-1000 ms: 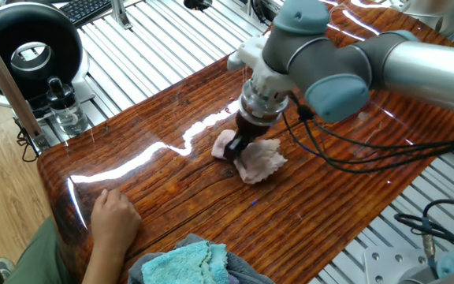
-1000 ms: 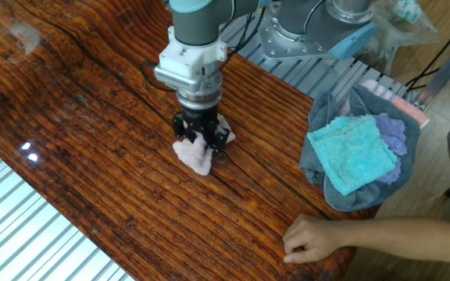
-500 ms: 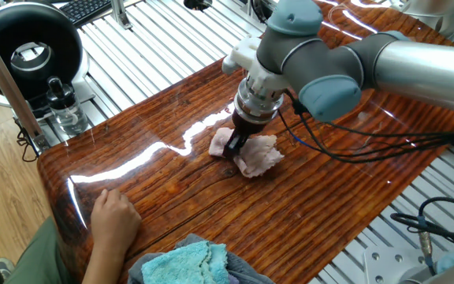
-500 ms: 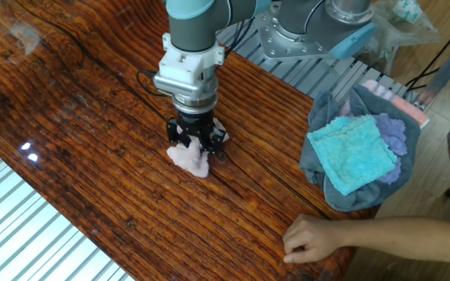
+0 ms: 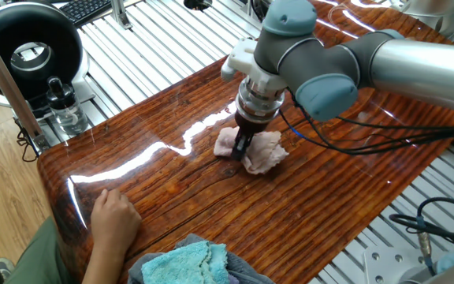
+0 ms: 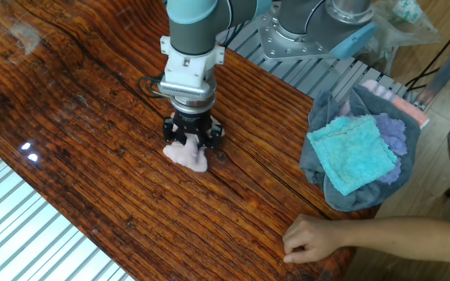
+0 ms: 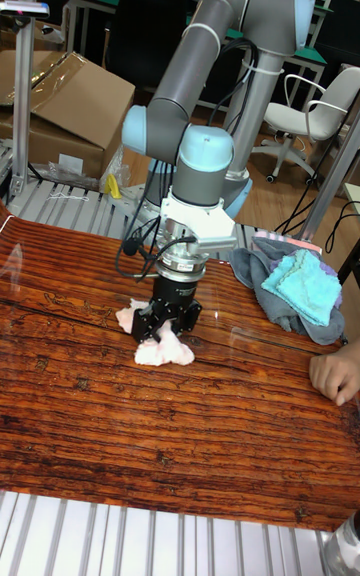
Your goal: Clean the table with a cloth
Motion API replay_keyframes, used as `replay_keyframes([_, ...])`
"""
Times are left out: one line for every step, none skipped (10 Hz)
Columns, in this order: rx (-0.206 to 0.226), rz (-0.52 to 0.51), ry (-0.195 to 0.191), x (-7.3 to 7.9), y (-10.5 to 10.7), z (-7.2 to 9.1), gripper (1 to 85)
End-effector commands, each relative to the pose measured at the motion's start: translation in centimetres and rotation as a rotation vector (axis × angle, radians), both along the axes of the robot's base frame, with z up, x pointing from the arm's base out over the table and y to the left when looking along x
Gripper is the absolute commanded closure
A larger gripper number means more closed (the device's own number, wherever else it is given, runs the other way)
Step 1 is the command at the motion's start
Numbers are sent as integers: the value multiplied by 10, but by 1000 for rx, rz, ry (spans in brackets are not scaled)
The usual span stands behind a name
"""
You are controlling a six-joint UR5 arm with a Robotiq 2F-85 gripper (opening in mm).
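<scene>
1. Table (image 5: 172, 189) (image 6: 76, 133) (image 7: 120, 436): glossy reddish-brown striped wood, reflecting overhead light, resting on a ribbed metal frame (image 5: 156, 47).
2. Cloth (image 5: 260, 154) (image 6: 187, 156) (image 7: 165, 351): pale pink, fluffy, bunched, lying near the middle of the tabletop and touching the wood.
3. Gripper (image 5: 243, 147) (image 6: 192, 136) (image 7: 168, 324): pointing straight down, its dark fingers pinching the top of the pink cloth and pressing it against the table; pink folds are spilling out on both sides of the fingers.
4. Arm (image 5: 345, 63) (image 7: 205, 66): grey with light blue joint caps, reaching over the table from its base at the far side in the tall view; black cables (image 5: 345, 146) are hanging from the wrist.
5. Turquoise cloth (image 6: 354, 152) (image 7: 300, 286) (image 5: 184, 264): lying on a grey and lilac heap at the table edge, well apart from the pink one.
6. Person's hand (image 5: 115, 217) (image 6: 315, 238) (image 7: 335, 376): resting on the tabletop near the turquoise heap, apart from the gripper.
7. Black round device (image 5: 30, 47): sitting off the table on the frame.
</scene>
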State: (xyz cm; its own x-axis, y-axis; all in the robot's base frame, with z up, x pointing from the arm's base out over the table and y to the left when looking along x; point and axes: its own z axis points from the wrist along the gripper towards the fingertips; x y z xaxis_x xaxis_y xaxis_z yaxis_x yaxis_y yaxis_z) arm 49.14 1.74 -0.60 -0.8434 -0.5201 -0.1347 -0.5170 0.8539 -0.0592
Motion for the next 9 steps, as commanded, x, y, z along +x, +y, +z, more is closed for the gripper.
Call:
replay_keyframes([-67,66,3,0,-16,1,847])
replay_keyframes([-72,66,2,0,-17,1,847])
replay_keyframes([-79,73,-11,0,-22,0,847])
replay_keyframes([-84,79,-23,-4,-30,-2,847])
replay_keyframes([-95,90,-37,-8,-40,-2,847])
replay_keyframes([-133,110,-45,-13,-54,3,847])
replay_keyframes([-167,128,-53,-15,-66,7,847])
replay_keyframes([-185,140,-67,-16,-72,7,847])
replay_keyframes([-162,135,-71,-17,-68,4,847])
